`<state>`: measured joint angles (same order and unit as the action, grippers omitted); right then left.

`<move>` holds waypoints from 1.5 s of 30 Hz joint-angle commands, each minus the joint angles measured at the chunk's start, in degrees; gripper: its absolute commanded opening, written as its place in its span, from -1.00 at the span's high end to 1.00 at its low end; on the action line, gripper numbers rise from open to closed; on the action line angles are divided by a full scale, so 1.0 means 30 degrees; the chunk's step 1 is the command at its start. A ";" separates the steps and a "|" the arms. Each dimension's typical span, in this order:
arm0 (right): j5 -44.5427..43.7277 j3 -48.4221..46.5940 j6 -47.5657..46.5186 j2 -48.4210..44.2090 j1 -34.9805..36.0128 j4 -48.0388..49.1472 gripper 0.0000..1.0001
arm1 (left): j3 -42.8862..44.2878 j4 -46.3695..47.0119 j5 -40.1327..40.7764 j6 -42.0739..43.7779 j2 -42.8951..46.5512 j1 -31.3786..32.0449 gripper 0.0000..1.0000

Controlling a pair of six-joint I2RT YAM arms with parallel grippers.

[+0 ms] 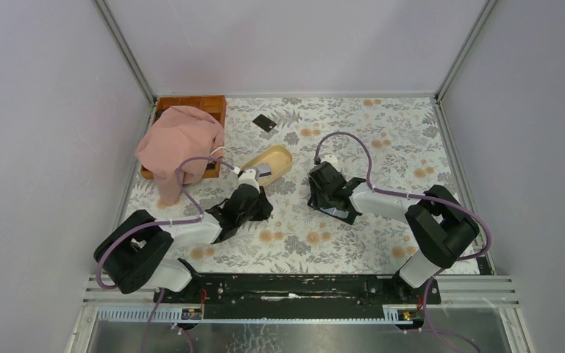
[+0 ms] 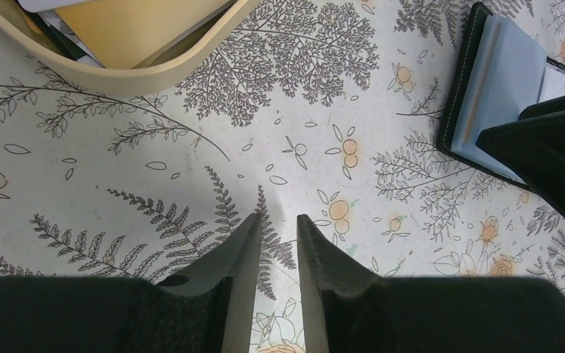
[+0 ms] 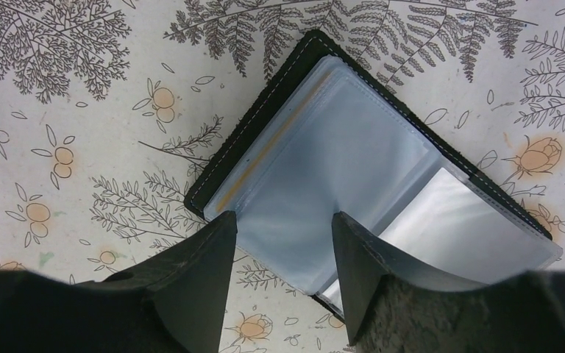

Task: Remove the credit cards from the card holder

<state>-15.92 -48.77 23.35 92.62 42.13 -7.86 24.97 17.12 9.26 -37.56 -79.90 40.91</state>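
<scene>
Right wrist, card holder (image 3: 324,147) open, long axis diagonal

Worktop (image 1: 382,132) is showing cream ground with grey fern and orange blossom print. Card holder (image 3: 353,147) is showing black cover, blue-grey sleeves.

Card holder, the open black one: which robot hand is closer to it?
Right. The right gripper hangs directly over the open card holder. The left gripper is off to one side of it, over the floral tablecloth near the beige dish.
</scene>
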 commanded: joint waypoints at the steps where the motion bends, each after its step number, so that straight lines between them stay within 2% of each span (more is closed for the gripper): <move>1: -0.0354 -0.0318 -0.0036 0.0568 0.0147 -0.0098 -0.18 | -0.0296 0.1146 -0.0557 0.0165 -0.0072 -0.0243 0.37; 4: -0.0276 -0.0195 -0.0086 0.0744 0.0158 -0.0020 -0.18 | -0.0289 0.1098 -0.0623 0.0208 -0.0077 -0.0374 0.37; 6: -0.0180 -0.0079 -0.0016 0.0792 0.0146 0.0036 -0.09 | -0.0295 0.1101 -0.0697 0.0194 -0.0126 -0.0422 0.37; 10: 0.0113 -0.0017 0.0771 0.1443 0.0140 -0.0067 0.62 | -0.0325 0.1245 -0.0919 0.0081 -0.0227 -0.0436 0.38; 13: 0.0406 0.0390 0.1212 0.1327 0.0136 0.0153 0.91 | -0.0340 0.1322 -0.1119 -0.0011 -0.0222 -0.0451 0.39; 15: 0.0285 0.0676 0.1398 0.0997 0.0137 0.0247 0.98 | -0.0313 0.1352 -0.1201 -0.0008 -0.0193 -0.0443 0.39; 18: -0.0050 0.1254 0.1400 -0.0759 0.0139 0.0442 0.99 | -0.0213 0.1375 -0.1364 0.0061 -0.0222 -0.0440 0.39; 20: -0.0200 0.1540 0.1223 -0.1881 0.0137 0.0470 0.87 | -0.0062 0.1431 -0.1517 0.0130 -0.0302 -0.0408 0.39; 23: -0.0356 0.1892 0.0984 -0.3172 0.0135 0.0350 0.80 | 0.0242 0.1886 -0.2063 -0.0047 -0.0501 -0.0303 0.39; 29: -0.0937 0.2410 0.1261 -0.3750 0.0137 -0.0155 0.73 | 0.1815 0.2145 -0.2352 -0.0304 -0.1518 0.0939 0.35; 35: -0.3256 0.2906 0.2296 -0.4766 0.0099 -0.1422 0.73 | 0.2397 0.2612 -0.2724 -0.0657 -0.2581 0.1308 0.34; 40: -0.4207 0.3766 0.3207 -0.5867 0.0047 -0.1978 0.50 | 0.2627 0.2649 -0.2861 -0.0574 -0.2737 0.1481 0.34; 45: -0.4905 0.4813 0.4484 -0.6913 0.0010 -0.2459 0.45 | 0.4275 0.1641 -0.1837 0.0344 -0.3331 0.2516 0.31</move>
<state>-25.36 -36.34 32.27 74.78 42.22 -12.91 32.95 20.95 1.89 -38.89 -88.33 46.04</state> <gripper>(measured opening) 0.274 0.339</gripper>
